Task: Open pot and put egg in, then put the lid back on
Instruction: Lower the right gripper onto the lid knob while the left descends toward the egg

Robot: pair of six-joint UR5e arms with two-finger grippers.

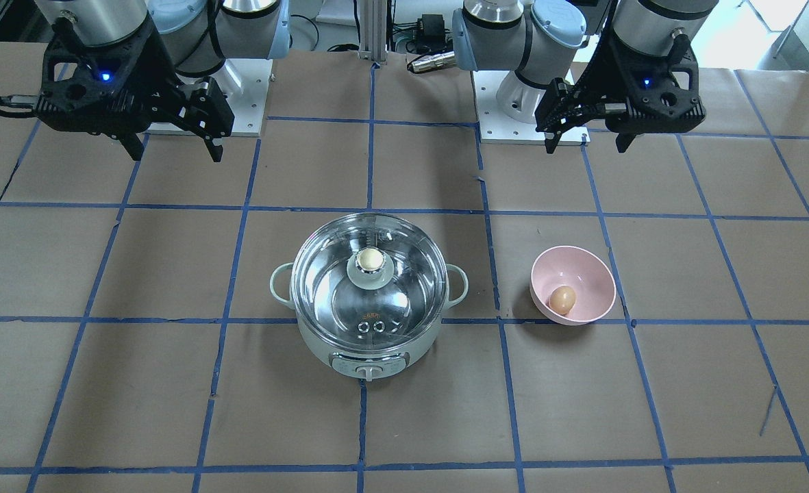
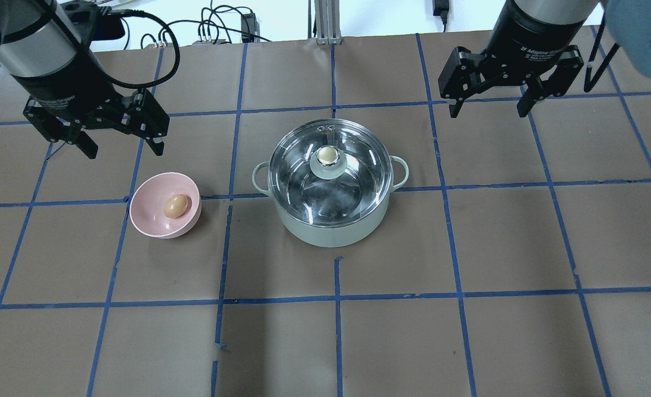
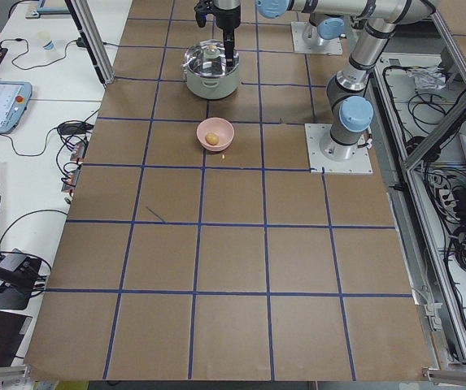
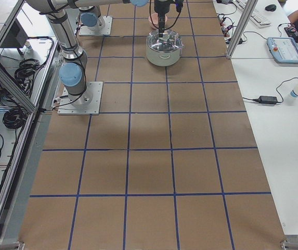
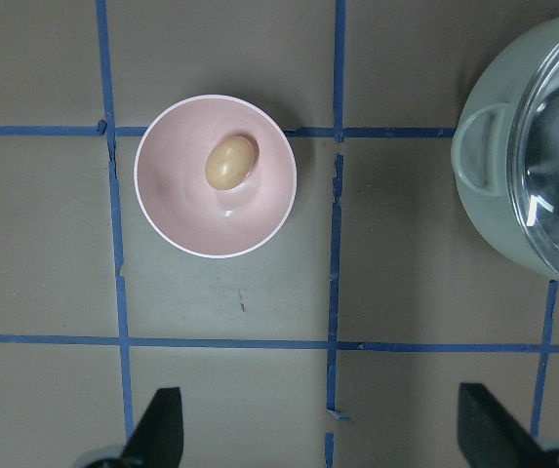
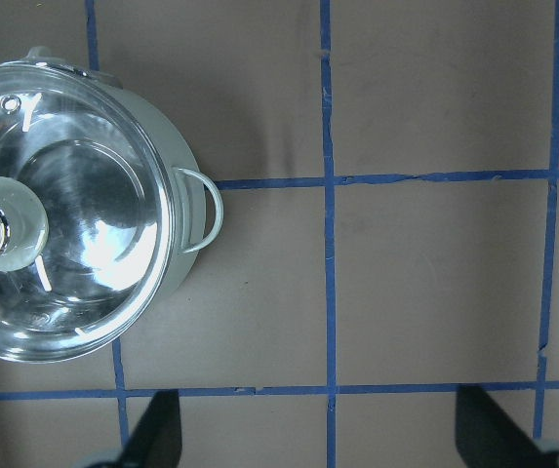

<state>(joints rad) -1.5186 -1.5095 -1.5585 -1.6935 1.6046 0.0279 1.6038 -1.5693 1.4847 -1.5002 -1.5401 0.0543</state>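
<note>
lying in bowl (image 2: 150, 214), egg (image 2: 176, 205) beside covered pot (image 2: 331, 234).

The overhead camera looked forward and down on the table (image 2: 468, 342); the front one faced it from across. Two end cameras watched lengthwise, far off. Both wrist cameras stared down, close, sharing the pot (image 5: 489, 195) at two and nine o'clock.
</note>
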